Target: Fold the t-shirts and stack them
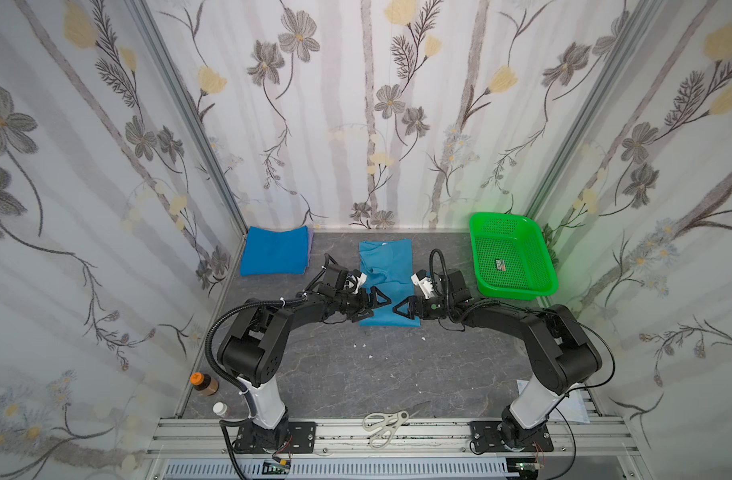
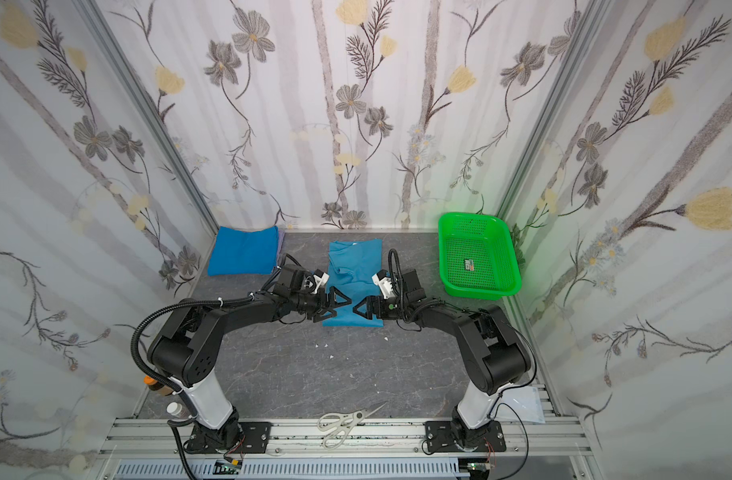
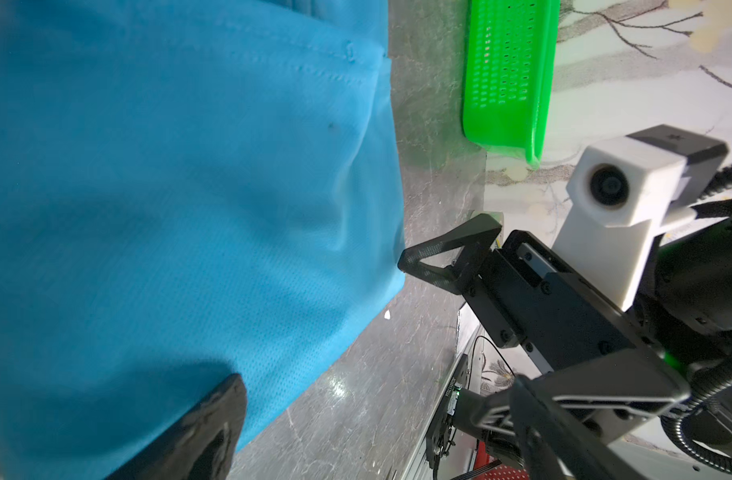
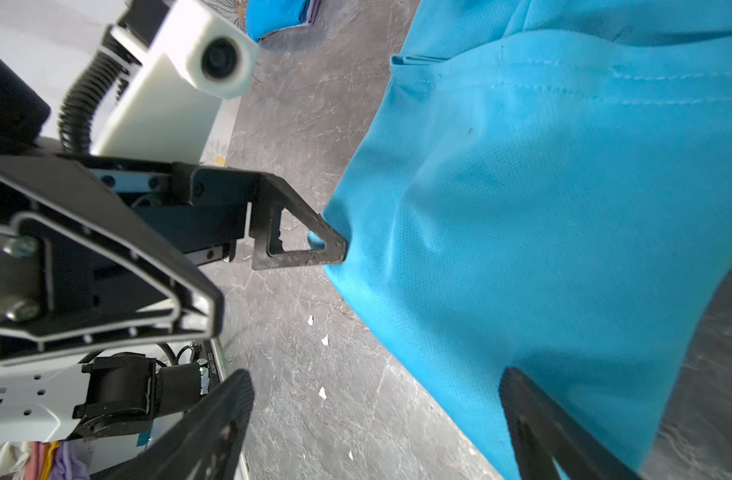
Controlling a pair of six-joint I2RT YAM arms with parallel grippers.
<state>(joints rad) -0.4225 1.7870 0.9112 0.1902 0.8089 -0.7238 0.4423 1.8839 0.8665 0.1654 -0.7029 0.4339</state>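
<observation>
The sky-blue t-shirt (image 1: 387, 268) lay at the far middle of the grey table (image 1: 335, 365). Its long axis ran twelve to six, collar and white label toward twelve, sleeves folded in, cloth slightly rumpled. The left gripper (image 1: 372, 307) at its eight o'clock edge and the right gripper (image 1: 405, 308) at four stood wide open, fingertips against the cloth. A folded royal-blue t-shirt (image 1: 274, 250) lay at ten and a green basket (image 1: 474, 249) at two.

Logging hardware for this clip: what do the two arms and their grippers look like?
The left arm and right arm are matte black with white lower links. Black corrugated conduit runs along the left arm. The left gripper and right gripper have black open-triangle jaws, with white camera blocks behind them; a green light shows on the right one.
</observation>
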